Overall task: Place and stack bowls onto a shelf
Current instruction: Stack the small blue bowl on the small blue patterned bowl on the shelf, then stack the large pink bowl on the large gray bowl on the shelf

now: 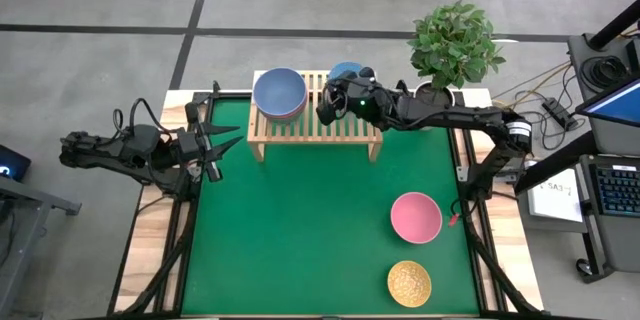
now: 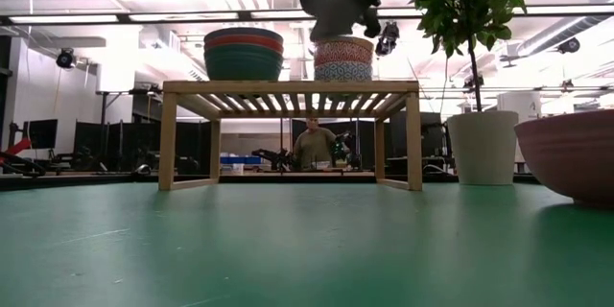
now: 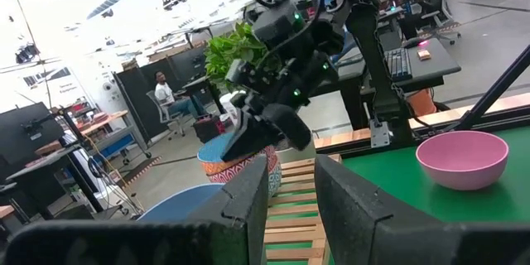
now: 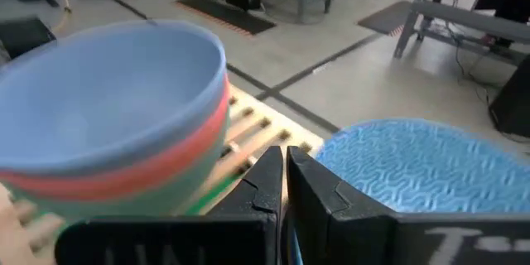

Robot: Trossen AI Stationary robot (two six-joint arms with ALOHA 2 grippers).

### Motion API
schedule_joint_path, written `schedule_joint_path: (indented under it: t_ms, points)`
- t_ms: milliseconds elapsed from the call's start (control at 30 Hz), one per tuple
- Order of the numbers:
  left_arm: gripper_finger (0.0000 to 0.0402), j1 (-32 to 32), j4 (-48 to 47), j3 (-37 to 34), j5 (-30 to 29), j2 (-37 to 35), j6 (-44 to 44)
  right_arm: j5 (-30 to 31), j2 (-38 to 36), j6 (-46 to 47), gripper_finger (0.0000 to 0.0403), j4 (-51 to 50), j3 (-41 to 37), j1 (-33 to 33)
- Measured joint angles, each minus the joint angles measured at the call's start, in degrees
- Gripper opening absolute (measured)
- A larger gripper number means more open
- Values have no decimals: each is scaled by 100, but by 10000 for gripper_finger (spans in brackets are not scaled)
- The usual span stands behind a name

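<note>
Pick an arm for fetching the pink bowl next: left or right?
Right, probably. The pink bowl sits on the table's right side, beside the right arm's base. The right gripper is over the shelf; the left gripper waits at the far left edge.

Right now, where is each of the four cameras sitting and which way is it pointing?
High view: overhead, looking straight down; both arms show, the right pincer over the low light-wood shelf.
Low view: table height, level across the green mat; the right pincer shows above the patterned orange bowl.
Left wrist: past its own fingers toward the shelf.
Right wrist: down on the blue-grey stacked bowl.
Shared: high and left wrist both show the plain pink bowl.
</note>
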Motion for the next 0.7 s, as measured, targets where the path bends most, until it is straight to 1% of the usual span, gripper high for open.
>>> schedule_joint_path:
  t_ms: [233,433,567,700]
  points:
    - [84,0,2,0,0,0,-1,-3,-150,30,12,71,-40,68]
    - [84,0,4,0,0,0,-2,-9,-608,-152,12,-30,-12,470]
    - [84,0,39,0,0,2,-2,-26,-941,16,12,-649,-12,877]
    - [84,0,67,0,0,17,-3,-60,-1176,604,12,-1627,-10,1329]
